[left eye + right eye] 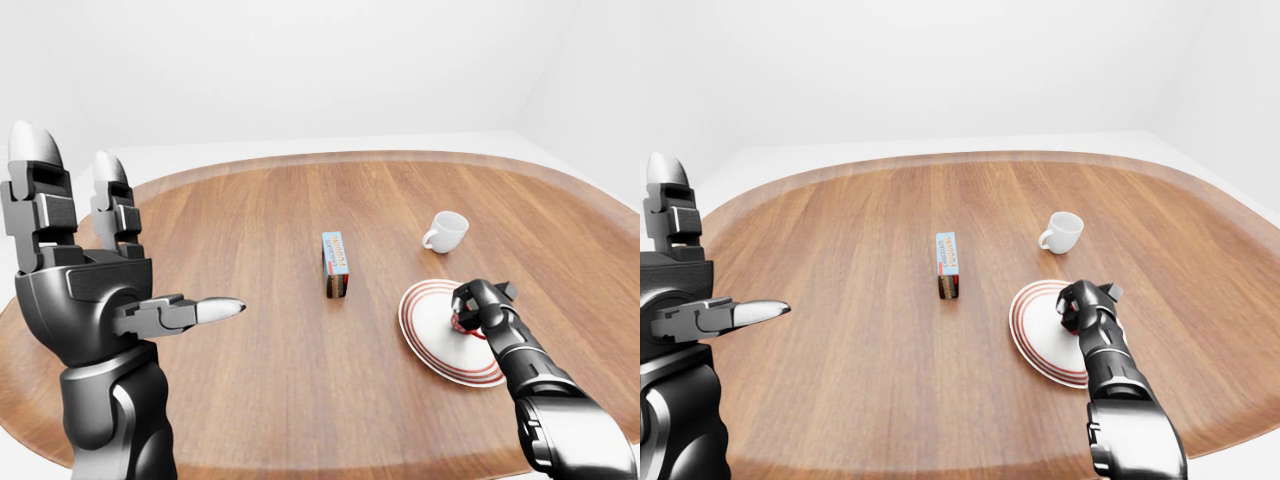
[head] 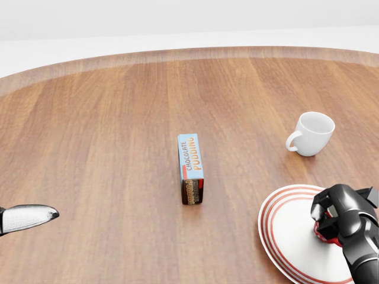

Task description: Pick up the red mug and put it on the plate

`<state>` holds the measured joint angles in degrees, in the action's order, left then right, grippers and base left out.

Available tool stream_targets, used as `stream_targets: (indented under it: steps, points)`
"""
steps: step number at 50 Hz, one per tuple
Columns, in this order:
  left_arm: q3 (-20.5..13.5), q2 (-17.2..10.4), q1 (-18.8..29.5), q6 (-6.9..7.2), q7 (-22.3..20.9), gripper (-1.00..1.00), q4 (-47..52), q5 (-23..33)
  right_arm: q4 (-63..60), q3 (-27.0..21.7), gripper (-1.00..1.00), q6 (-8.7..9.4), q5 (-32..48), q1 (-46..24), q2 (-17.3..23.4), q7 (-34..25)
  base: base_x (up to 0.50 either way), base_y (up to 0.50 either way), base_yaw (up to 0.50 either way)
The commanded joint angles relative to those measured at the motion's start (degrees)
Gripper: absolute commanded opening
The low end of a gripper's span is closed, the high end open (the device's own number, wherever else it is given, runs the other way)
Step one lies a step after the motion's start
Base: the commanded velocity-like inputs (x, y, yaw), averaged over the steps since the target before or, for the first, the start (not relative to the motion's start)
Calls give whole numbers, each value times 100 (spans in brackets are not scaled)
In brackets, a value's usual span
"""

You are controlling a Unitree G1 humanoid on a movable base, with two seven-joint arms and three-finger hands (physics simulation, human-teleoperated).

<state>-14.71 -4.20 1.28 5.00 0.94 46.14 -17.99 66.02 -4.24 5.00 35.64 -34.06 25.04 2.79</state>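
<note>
My left hand (image 1: 95, 270): raised at the left edge of the left-eye view, fingers spread and upright, thumb pointing right, holding nothing. It is well apart from everything on the table (image 2: 106, 118).
Pudding box (image 2: 191, 168): stands on its narrow edge near the middle of the table, clear of both hands. I judge it no threat unless I swing wide.
Plate (image 2: 290, 234): white with red rings, lying flat under my right hand at the lower right of the head view.
My right hand (image 2: 339, 220): curled over the plate, fingers closed round something red.
Red mug (image 2: 324, 233): only a sliver of red shows between my fingers, low over the plate. I take it to be the mug in my grasp.
White mug (image 2: 311, 134): sits upright just above the plate in the head view, handle to the left, a distractor.
Risk, release: if I open my fingers while the mug is tilted or off the surface, it could tip or roll off the plate.
Risk, withdrawal: a finger hooked on the rim or handle could drag the mug, or slide the plate toward the table edge.
Hidden: the mug's body, handle and uprightness are covered by my fingers.
Unclear: whether the mug touches the plate or hangs just above it, I cannot tell.
Cut off: the plate's lower right rim lies behind my forearm.
</note>
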Motion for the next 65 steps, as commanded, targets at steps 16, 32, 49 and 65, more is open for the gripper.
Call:
stream_targets:
  steps: [16,32,49,65]
  points:
    - [-6,0,3,0,11,100,13,-4,487,104,-100,0,108,-345,12,202,0,0,0]
    - [12,3,12,0,22,100,-29,25,487,102,100,0,82,-282,35,225,0,0,0]
    - [64,31,-39,0,-30,100,-127,61,110,189,100,0,392,-139,56,171,0,0,0]
    - [159,112,-233,0,-185,100,45,39,-3069,-199,100,0,2211,822,370,-607,0,0,0]
